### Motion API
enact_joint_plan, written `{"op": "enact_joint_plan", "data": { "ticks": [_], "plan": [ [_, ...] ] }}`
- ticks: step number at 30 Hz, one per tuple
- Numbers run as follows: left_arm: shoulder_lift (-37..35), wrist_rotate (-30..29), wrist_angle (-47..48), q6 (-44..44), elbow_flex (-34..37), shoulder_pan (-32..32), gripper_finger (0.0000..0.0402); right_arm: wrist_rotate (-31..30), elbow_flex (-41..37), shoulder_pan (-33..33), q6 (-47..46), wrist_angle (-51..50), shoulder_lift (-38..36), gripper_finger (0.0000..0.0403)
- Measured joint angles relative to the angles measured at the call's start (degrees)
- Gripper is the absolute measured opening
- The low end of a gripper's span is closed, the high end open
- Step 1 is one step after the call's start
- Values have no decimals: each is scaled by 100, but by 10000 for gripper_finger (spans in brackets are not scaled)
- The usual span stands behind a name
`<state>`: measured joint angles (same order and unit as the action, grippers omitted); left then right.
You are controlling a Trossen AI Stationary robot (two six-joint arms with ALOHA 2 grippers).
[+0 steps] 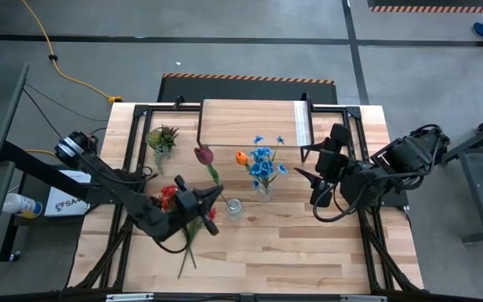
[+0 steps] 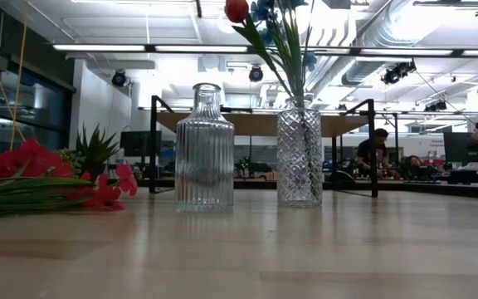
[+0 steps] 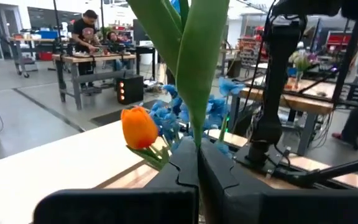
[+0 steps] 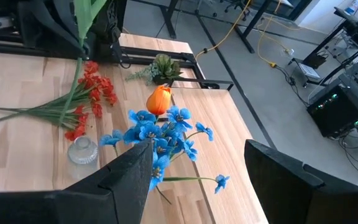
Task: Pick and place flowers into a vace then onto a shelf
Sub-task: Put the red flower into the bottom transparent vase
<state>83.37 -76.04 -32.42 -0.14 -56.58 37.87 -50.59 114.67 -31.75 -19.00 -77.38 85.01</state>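
My left gripper (image 1: 215,195) is over the table's middle, shut on the dark maroon tulip (image 1: 204,154). The red-bloomed bunch (image 1: 173,201) lies flat on the table beneath the left arm, and its blooms (image 2: 48,176) show in the low view. An empty ribbed glass vase (image 1: 234,206) stands beside it. The blue-bloomed bunch (image 1: 263,163) and the orange tulip (image 1: 241,157) stand with their stems in a diamond-cut vase (image 2: 299,158). My right gripper (image 4: 197,180) hovers open, right of that vase. The shelf (image 1: 254,122) stands at the far edge. My left gripper pinches the maroon tulip's green stem and leaves (image 3: 197,134) between its two shut fingers (image 3: 219,171). The stem runs on past the fingertips toward the far edge, with the bloom (image 1: 204,154) beyond them. The tulip is lifted clear of the table.
A small green leafy tuft (image 1: 162,137) stands at the far left, near the shelf's left end. The right part of the near half of the tabletop (image 1: 292,260) is bare wood. The two vases (image 2: 204,149) stand close together. People work at benches in the room behind the table.
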Motion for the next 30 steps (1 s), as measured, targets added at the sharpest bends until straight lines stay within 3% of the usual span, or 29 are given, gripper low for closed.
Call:
{"op": "enact_joint_plan", "data": {
  "ticks": [9, 30],
  "plan": [
    [364, -337, 96, -220, 4, -42, 30, 14, 0, 0, -4, -4, 0, 245],
    [770, -296, 312, -163, 9, -407, 30, 17, 0, 0, -21, 7, 0, 245]
  ]
}}
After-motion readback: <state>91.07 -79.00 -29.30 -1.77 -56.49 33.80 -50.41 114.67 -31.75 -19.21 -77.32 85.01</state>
